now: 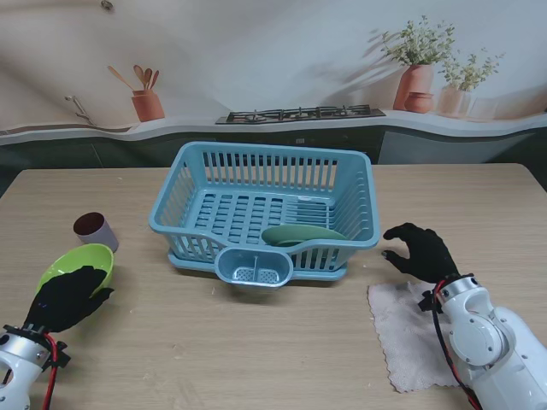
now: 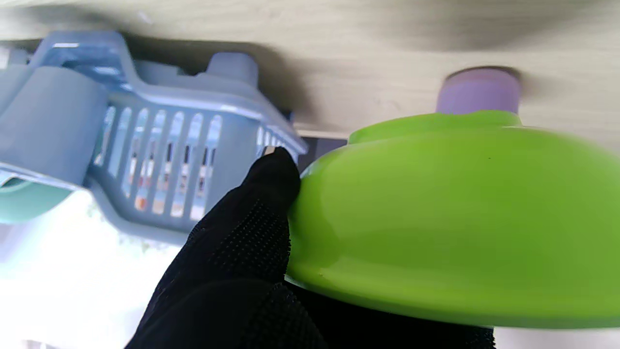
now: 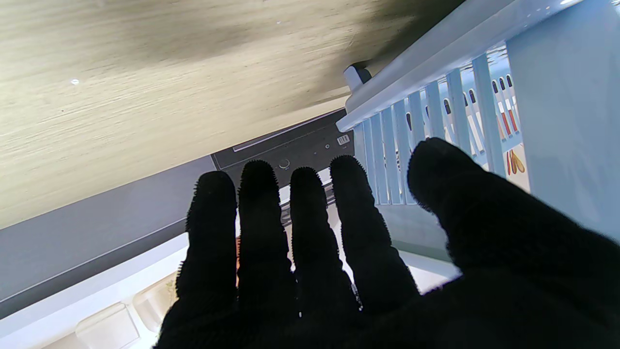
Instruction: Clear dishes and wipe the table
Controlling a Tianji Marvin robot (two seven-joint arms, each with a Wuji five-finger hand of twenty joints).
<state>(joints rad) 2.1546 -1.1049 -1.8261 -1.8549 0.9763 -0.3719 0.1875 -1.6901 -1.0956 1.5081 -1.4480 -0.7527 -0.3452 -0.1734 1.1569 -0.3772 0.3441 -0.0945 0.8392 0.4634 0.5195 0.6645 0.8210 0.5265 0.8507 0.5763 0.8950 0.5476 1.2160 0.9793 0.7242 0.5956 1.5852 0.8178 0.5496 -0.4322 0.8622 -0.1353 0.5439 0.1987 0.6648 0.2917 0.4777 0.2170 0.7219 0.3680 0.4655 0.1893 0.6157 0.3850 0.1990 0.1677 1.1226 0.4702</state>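
Observation:
My left hand is shut on a lime green bowl near the table's left front, holding it tilted off the wood. The left wrist view fills with that bowl, my thumb pressed against its side. A mauve cup stands just beyond the bowl. A blue dish rack sits mid-table with a green plate lying in it. My right hand hovers open, fingers spread, beside the rack's right front corner. A pinkish cloth lies flat under the right wrist.
The rack has a small cutlery cup on its front side. Bare wooden table stretches between my arms. A kitchen backdrop with a counter runs behind the table's far edge.

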